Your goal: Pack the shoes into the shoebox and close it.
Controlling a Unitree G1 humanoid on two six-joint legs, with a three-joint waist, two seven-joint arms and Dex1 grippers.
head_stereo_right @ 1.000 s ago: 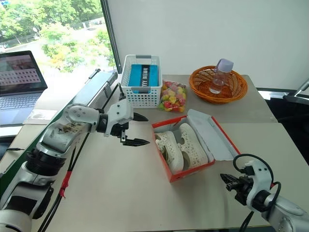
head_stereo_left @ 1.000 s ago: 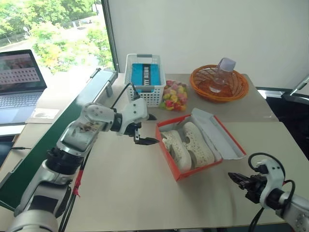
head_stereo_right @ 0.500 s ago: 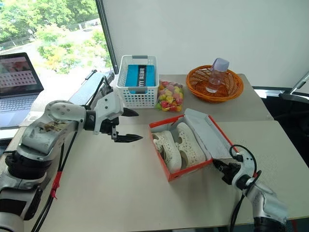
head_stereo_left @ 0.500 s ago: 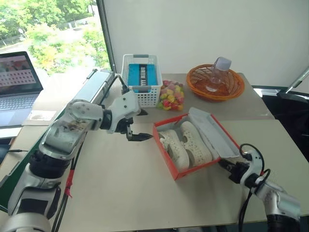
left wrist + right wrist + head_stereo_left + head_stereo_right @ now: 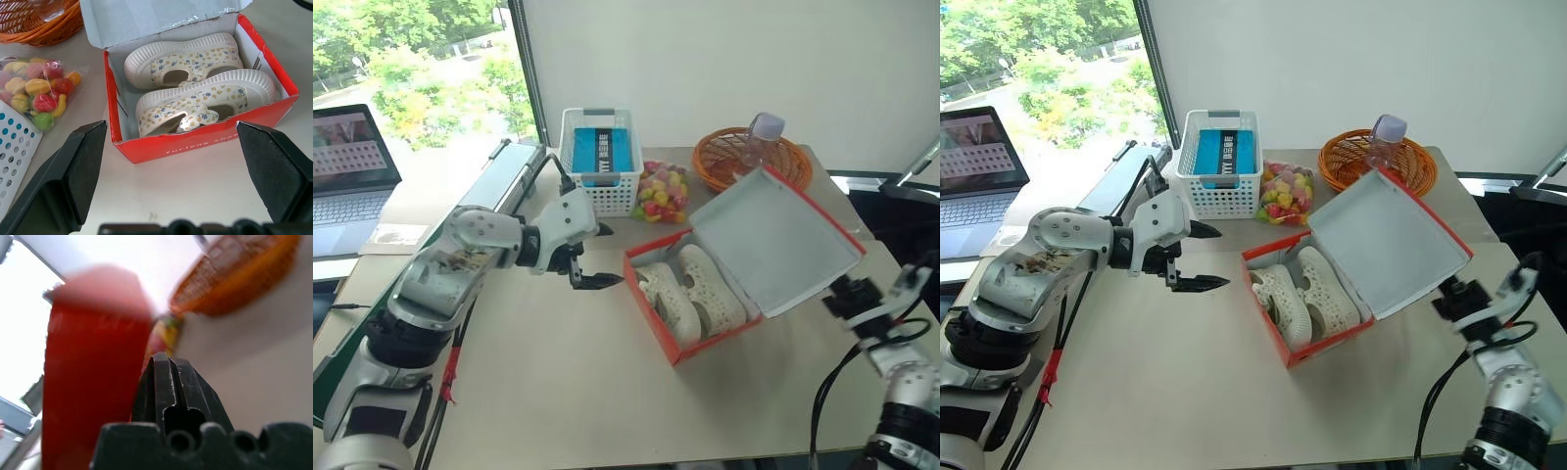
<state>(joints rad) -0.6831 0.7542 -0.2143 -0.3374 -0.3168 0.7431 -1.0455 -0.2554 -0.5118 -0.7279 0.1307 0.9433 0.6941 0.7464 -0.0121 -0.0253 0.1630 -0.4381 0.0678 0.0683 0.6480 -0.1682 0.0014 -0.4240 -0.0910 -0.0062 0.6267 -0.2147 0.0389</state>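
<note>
The red-orange shoebox (image 5: 707, 342) stands open mid-table, and the pair of cream-white shoes (image 5: 693, 294) lies side by side inside it, soles toward the lid in the left wrist view (image 5: 195, 88). Its white-lined lid (image 5: 773, 240) is tilted up over the box's right side. My right gripper (image 5: 839, 295) is shut and sits under the lid's raised outer edge; the lid's red outside (image 5: 93, 357) shows right beside its fingertips. My left gripper (image 5: 607, 257) hovers open just left of the box, holding nothing.
Behind the box are a white lattice basket (image 5: 600, 162) with a blue pack, a bag of coloured sweets (image 5: 661, 193) and an orange wicker basket (image 5: 744, 157) holding a bottle (image 5: 766, 132). A laptop (image 5: 347, 157) stands far left. Bare tabletop lies in front of the box.
My right gripper rose and went forward under the lid, which swung up from lying flat on the table to standing tilted. The left gripper stayed put.
</note>
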